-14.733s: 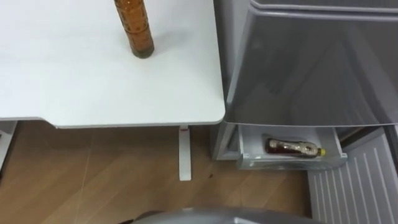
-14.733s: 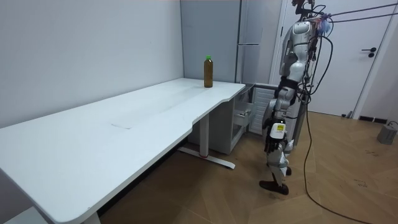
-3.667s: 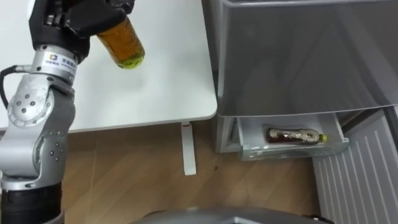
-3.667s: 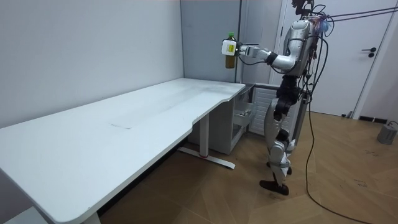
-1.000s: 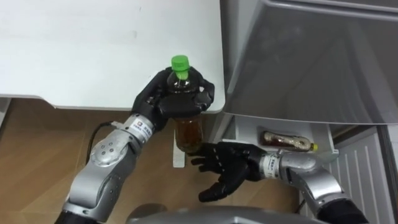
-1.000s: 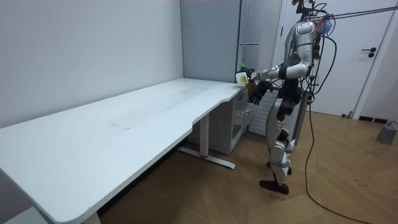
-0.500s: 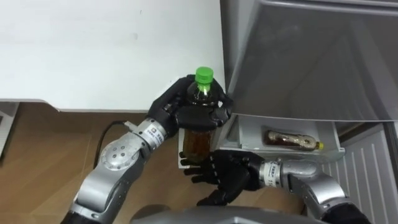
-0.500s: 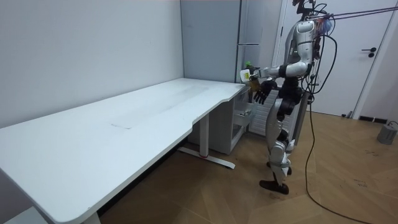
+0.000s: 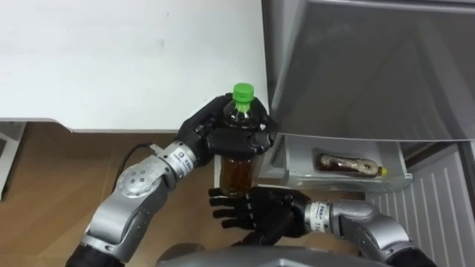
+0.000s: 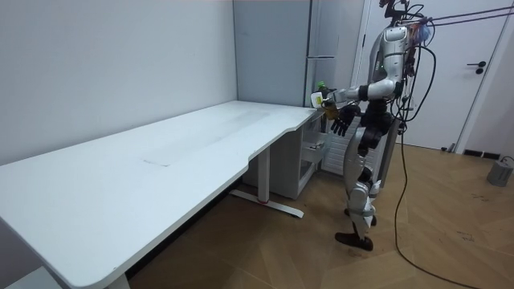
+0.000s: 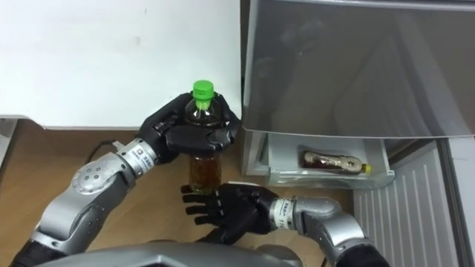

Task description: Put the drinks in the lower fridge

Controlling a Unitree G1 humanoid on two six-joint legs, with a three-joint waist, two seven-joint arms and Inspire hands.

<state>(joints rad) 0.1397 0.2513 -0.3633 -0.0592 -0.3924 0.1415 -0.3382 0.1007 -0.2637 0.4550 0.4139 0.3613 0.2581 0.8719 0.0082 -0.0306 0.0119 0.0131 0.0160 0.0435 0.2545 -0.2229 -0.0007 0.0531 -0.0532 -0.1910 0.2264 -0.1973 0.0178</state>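
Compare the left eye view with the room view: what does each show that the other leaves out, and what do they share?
Left eye view: a second bottle lying in the open lower drawer. Room view: the whole robot standing at the corner of the white table before the fridge, a white door beyond it. Shared: the left hand curled round the green-capped bottle, the right hand open just below it.

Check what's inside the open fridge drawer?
One brown bottle lying on its side, yellow cap to the right. The rear of the drawer is hidden under the fridge front; anything there can't be seen.
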